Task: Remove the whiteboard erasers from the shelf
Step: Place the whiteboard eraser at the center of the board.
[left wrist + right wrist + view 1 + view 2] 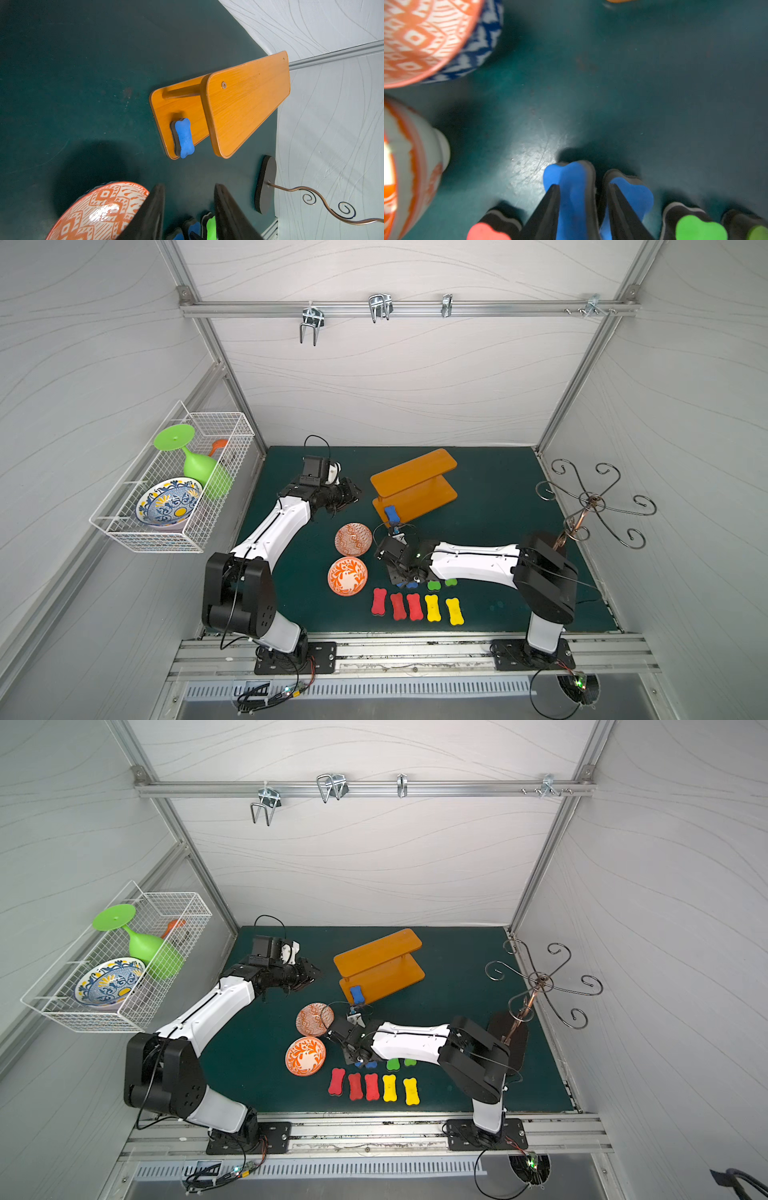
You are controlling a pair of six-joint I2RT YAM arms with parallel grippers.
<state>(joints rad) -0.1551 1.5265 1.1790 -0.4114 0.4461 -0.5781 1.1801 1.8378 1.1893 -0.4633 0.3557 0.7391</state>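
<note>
The orange shelf (415, 472) (249, 99) stands at the back of the green mat. One blue eraser (391, 514) (184, 138) lies on the end of its lower board. My right gripper (402, 581) (583, 187) is down at the mat, part open around another blue eraser (575, 176). Beside that one sit a third blue eraser (635, 193) and two green erasers (434, 585). In front lie three red erasers (398, 606) and two yellow erasers (432, 608). My left gripper (355, 493) (189, 187) hovers left of the shelf, open and empty.
Two orange patterned bowls (353, 539) (347, 576) sit just left of my right gripper. A metal hook stand (594, 502) rises at the right edge of the mat. On the left wall hangs a white wire basket (216, 414) holding a green glass and a blue bowl.
</note>
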